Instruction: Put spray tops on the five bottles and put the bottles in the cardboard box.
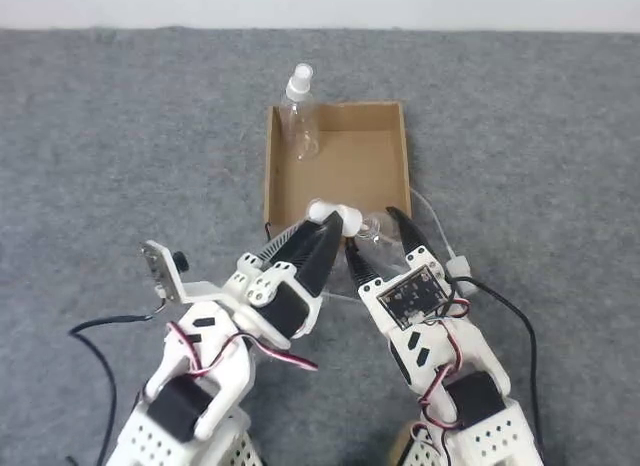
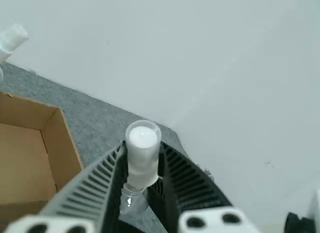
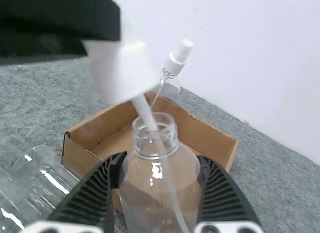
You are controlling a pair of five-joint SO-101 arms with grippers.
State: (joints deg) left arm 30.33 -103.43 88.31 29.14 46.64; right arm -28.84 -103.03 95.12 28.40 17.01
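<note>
My left gripper is shut on a white spray top just above the near edge of the cardboard box. In the left wrist view the spray top stands between the ribbed fingers. My right gripper is shut on a clear bottle, held upright. The spray top hovers over the bottle's open neck, with its dip tube reaching down inside. A capped bottle stands in the box's far left corner.
Another clear bottle lies beside the held one, next to my right gripper. Grey carpet lies all around the box. Cables trail beside both arm bases. A white wall runs behind.
</note>
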